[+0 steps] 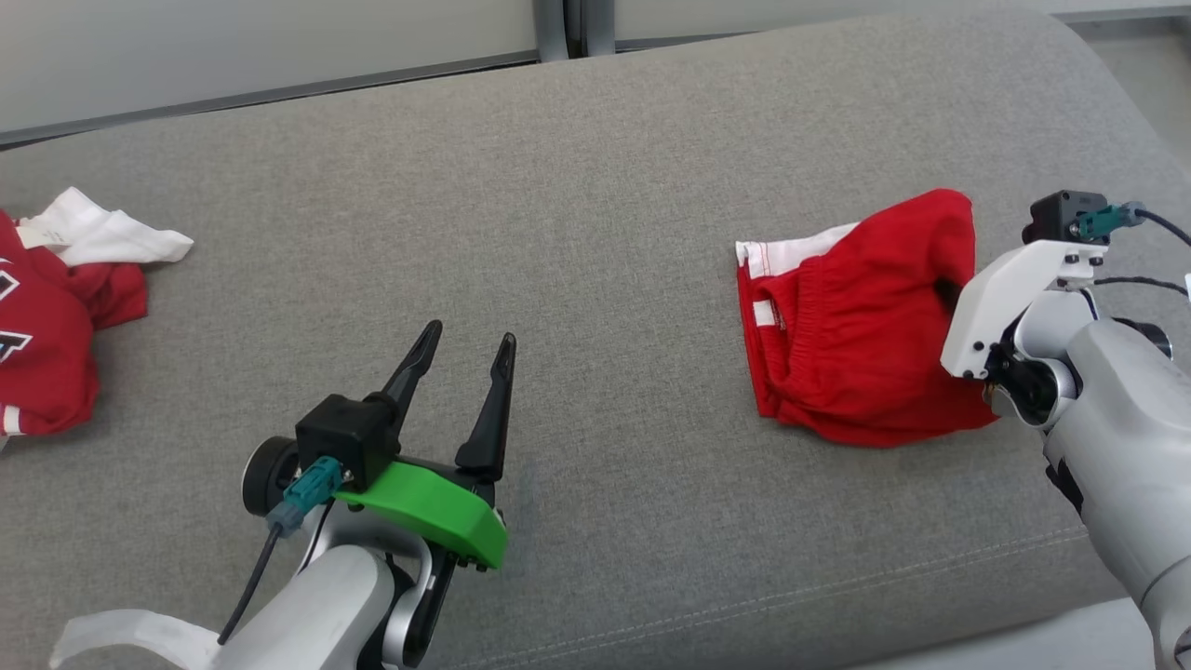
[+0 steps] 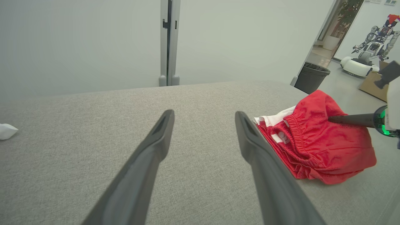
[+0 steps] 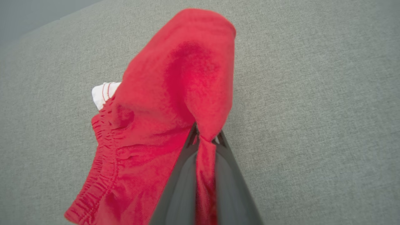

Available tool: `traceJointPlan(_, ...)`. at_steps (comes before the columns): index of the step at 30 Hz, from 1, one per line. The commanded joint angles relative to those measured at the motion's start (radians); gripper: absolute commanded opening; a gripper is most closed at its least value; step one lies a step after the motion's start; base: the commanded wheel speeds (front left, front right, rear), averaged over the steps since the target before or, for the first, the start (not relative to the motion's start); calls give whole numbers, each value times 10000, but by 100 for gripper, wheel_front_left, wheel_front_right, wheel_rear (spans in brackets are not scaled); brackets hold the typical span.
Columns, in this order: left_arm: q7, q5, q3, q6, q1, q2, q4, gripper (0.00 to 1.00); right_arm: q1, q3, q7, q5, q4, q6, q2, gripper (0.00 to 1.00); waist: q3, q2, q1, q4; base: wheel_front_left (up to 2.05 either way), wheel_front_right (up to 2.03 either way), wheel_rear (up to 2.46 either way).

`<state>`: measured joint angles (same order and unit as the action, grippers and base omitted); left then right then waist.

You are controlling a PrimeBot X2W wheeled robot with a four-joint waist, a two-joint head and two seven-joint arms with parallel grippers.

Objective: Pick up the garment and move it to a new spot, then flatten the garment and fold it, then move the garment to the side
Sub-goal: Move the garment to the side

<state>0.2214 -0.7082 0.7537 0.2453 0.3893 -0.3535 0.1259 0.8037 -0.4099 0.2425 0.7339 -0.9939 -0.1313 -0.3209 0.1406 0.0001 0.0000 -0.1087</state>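
Note:
The garment is a pair of red shorts with an elastic waistband and white trim, bunched on the grey couch at the right. My right gripper is shut on a pinched fold of the garment at its right side, lifting that part into a peak. In the left wrist view the garment lies at the right, with one dark finger of the right gripper reaching into it. My left gripper is open, hovering over bare cushion well left of the garment, nothing between its fingers.
A second red and white piece of clothing lies crumpled at the couch's far left edge. The grey couch cushion stretches wide between the two. Beyond the couch stand a wall, a dark bin and another robot.

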Motion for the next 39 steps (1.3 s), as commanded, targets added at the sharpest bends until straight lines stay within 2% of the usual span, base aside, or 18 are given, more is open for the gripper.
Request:
traceJointPlan(1,19,83,-58,-13,182,-93,-46,100,274,-16,-179,16,-43,11,35,0,416,-1,0,-317,0,0,0)
traceJointPlan(10,-161,299,-269,221,636,-524,-697,100,1506,-201,-578,-421,-375,11,-471,0,1395,-1,0,-437,0,0,0)
traceJointPlan(19,-713,752,-609,681,1294,-1347,-1908,100,3128,-186,-881,-989,-878,11,-1903,0,2928,-1,0,-386,0,0,0)
traceJointPlan(26,-1190,1148,-558,915,1762,-1655,-2745,100,3891,-183,-1085,-1498,-1572,11,-2222,0,3696,-1,0,-299,0,0,0)
traceJointPlan(33,-1539,1409,-358,1049,1946,-1781,-3285,100,4351,-139,-1693,-2102,-2425,12,-2459,0,3995,-1,0,-170,0,0,0)
traceJointPlan(34,-1569,1438,-332,1066,1941,-1800,-3340,100,4395,-118,-1786,-2201,-2511,12,-2479,29,4011,-1,0,-164,0,0,0)
traceJointPlan(35,-1569,1438,-332,1066,1941,-1800,-3340,100,4395,-118,-1786,-2201,-2511,12,-2479,29,4011,-1,0,-164,0,0,0)
traceJointPlan(36,-1595,1463,-314,1071,1936,-1814,-3384,100,4414,-113,-1852,-2308,-2592,12,-2483,75,4023,-1,0,-159,0,0,0)
traceJointPlan(37,-1640,1492,-297,1082,1931,-1836,-3414,100,4446,-110,-1939,-2402,-2658,12,-2491,100,4031,-1,0,-159,0,0,0)
traceJointPlan(39,-1667,1507,-274,1119,1929,-1858,-3468,100,4471,-102,-2050,-2582,-2765,12,-2512,100,4029,-1,0,-163,0,0,0)
